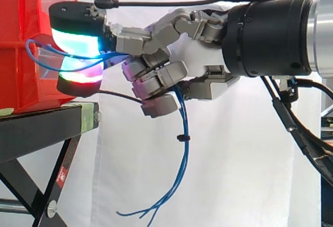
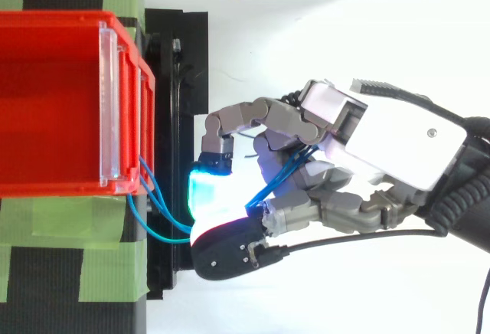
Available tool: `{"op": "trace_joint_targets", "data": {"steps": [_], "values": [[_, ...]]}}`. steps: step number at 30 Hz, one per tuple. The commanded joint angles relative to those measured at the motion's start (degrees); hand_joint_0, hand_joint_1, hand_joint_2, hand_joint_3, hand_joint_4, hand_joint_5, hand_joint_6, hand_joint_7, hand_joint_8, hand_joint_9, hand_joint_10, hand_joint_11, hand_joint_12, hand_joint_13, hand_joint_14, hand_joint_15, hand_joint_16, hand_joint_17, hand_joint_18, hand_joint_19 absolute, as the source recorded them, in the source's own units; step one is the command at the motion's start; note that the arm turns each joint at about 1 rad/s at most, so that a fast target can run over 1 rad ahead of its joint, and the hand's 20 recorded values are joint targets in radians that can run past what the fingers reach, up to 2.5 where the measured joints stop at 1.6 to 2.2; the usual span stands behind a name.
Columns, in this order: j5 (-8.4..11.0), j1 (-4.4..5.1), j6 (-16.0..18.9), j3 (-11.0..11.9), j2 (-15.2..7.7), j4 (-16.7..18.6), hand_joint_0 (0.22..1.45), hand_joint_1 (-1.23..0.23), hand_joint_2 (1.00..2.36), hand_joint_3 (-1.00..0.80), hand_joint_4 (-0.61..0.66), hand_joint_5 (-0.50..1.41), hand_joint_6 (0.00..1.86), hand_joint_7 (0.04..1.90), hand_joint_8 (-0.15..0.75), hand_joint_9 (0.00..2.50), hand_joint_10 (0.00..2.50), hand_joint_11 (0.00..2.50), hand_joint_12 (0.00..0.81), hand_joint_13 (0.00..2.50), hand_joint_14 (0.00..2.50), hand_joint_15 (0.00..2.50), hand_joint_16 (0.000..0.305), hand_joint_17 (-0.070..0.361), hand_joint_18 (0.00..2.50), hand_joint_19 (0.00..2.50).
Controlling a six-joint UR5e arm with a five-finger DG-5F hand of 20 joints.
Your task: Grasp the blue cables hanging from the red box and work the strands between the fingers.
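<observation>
Starting with the biggest item, the red box (image 1: pixel 18 45) is seen at the edge of the black stand (image 1: pixel 36 128), its front set at that edge so that, it is judged, whatever hangs out of it can be reached from the side. Strips of green tape (image 2: pixel 46 234) are laid across the stand beside the box, probably to mark its place or hold it there. Next, the hand (image 1: pixel 190 58) is presented level with the box front, and it is closed on the task's thing. The blue cables (image 1: pixel 182 117) are led out of the box's lower front in a short loop, then taken through the curled fingers. Below the hand they are left to hang free, with loose ends splayed at the bottom. That grip, it is judged, is what lets the strands be rolled and separated without being pulled tight against the box. The glowing fingertips (image 1: pixel 78 45) are held a little off the box front, with the cables pinched between them. Last and smallest, a black tie (image 1: pixel 182 138) is noted bundling the hanging strands just under the hand.
</observation>
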Motion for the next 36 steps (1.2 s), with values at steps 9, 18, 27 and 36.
{"op": "trace_joint_targets", "data": {"steps": [9,18,27,36], "values": [[0.03,-0.17,-3.2,0.0,0.1,0.2,0.73,-0.54,1.00,-1.00,0.26,0.17,0.64,1.25,0.350,0.91,2.50,1.99,0.431,1.02,2.50,1.29,0.063,0.142,1.39,1.65],[0.03,-0.17,-5.2,0.0,0.0,0.7,0.74,-0.63,1.00,-1.00,0.25,0.02,0.74,1.20,0.350,0.91,2.50,1.99,0.431,1.02,2.50,1.29,0.063,0.142,1.39,1.65],[-0.06,-0.17,-4.5,0.1,0.1,0.7,0.70,-0.72,1.00,-1.00,0.27,-0.14,1.02,1.10,0.350,0.91,2.50,1.99,0.431,1.02,2.50,1.29,0.063,0.142,1.39,1.65],[-0.15,-0.26,-4.2,0.0,0.0,0.7,0.77,-0.62,1.00,-0.98,0.24,-0.06,1.05,1.11,0.350,0.91,2.50,1.99,0.431,1.02,2.50,1.29,0.063,0.142,1.39,1.65]]}}
